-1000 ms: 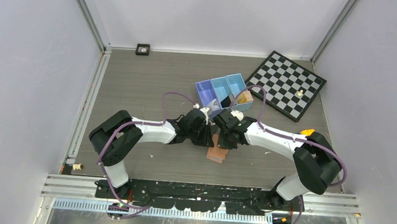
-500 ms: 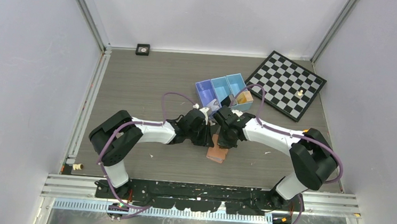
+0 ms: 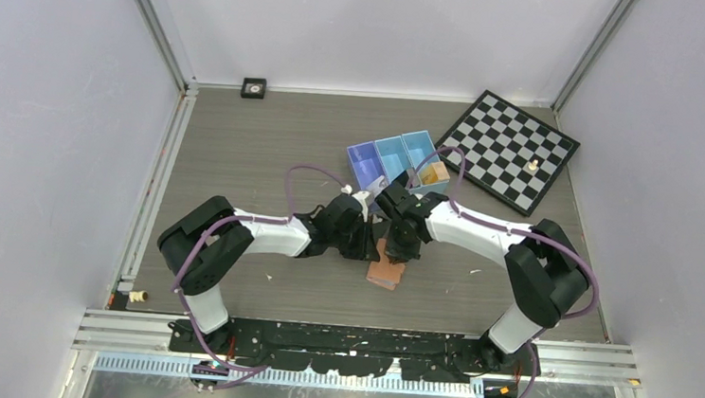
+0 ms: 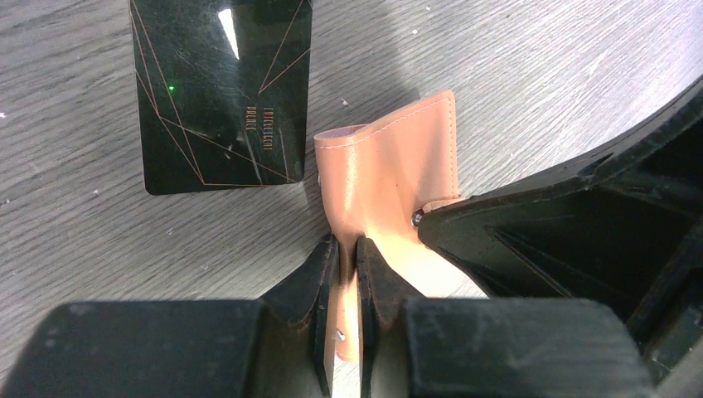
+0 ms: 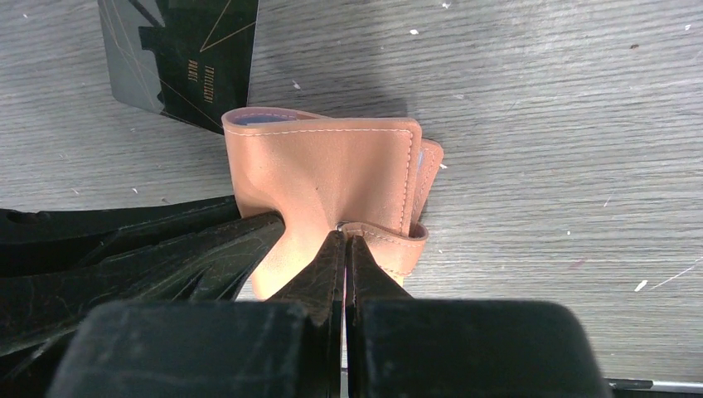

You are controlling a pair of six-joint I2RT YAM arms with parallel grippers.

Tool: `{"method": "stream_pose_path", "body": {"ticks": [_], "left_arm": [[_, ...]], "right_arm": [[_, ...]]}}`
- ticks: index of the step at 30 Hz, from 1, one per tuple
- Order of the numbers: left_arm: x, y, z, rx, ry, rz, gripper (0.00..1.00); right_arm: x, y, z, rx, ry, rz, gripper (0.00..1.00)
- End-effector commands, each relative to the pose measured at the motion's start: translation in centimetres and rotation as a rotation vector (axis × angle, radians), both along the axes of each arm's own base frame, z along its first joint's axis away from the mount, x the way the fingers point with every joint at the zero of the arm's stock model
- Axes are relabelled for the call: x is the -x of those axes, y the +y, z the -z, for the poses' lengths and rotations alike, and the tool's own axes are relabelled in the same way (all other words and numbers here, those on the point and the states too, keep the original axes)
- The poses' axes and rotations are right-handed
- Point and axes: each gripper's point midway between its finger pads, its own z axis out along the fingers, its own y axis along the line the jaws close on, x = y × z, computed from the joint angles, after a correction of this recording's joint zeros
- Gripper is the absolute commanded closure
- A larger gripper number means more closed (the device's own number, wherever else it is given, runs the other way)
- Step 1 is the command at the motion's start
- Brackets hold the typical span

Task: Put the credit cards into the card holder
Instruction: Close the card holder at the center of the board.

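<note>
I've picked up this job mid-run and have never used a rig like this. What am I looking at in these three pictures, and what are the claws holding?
Two robot arms are bolted at the near edge of the table. The wide picture looks down from above and behind them. The two close-ups come from a camera on each wrist. The left gripper is shut on a flap of the tan card holder. The right gripper is shut too, apparently on its snap tab. One black credit card lies flat on the table beside it. Farther back sit a blue bin and a chessboard.
</note>
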Motion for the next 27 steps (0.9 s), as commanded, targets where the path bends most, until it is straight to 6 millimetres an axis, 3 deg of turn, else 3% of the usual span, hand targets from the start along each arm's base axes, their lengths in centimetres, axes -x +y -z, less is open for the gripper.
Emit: {"method": "stream_pose_path", "body": {"ticks": [1, 27], "left_arm": [[2.2, 0.8, 2.5, -0.048, 0.058, 0.035, 1.00], [3.4, 0.7, 2.8, 0.007, 0.084, 0.059, 1.00]], "right_arm": [[-1.7, -0.9, 5.3, 0.082, -0.027, 0.050, 0.99], [-4.0, 0.9, 8.2, 0.103, -0.011, 0.146, 0.99]]}}
